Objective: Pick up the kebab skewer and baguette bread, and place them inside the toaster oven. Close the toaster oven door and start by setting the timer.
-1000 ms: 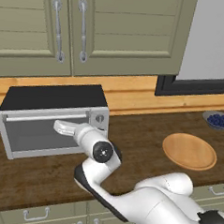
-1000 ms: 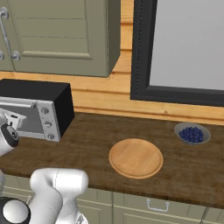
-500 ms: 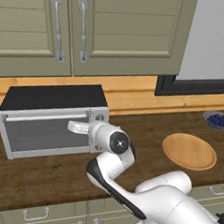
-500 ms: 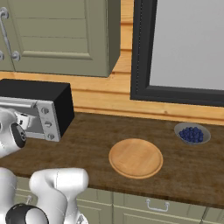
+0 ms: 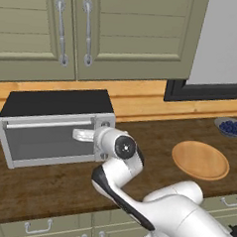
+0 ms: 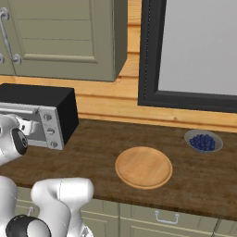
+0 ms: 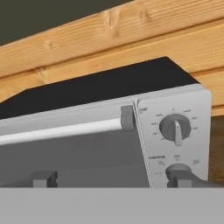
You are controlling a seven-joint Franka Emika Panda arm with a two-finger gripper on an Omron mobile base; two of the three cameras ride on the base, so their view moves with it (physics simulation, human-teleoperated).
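Note:
The toaster oven (image 5: pixel 55 126) stands on the left of the counter, silver with a black top, also seen from the side (image 6: pixel 41 111). Its door (image 5: pixel 44 138) is shut, the bar handle (image 7: pixel 61 130) along the top edge. My gripper (image 5: pixel 80 134) hangs close in front of the door's right end, beside the knob panel, open with nothing between its fingers. In the hand view my gripper (image 7: pixel 113 179) faces the door (image 7: pixel 74 162), with the top knob (image 7: pixel 175 127) up to the right. The kebab skewer and the baguette bread are out of view.
A round wooden board (image 5: pixel 200 160) (image 6: pixel 143 166) lies on the counter to the right. A small bowl of blueberries (image 5: pixel 230 127) (image 6: pixel 202 141) sits further right by the wall. Cabinets hang above the oven, and the dark counter runs in front of it.
The hand has shifted a little to the right along the oven's front, toward the knob panel, and the wrist has swung right with it. The jaws stay open.

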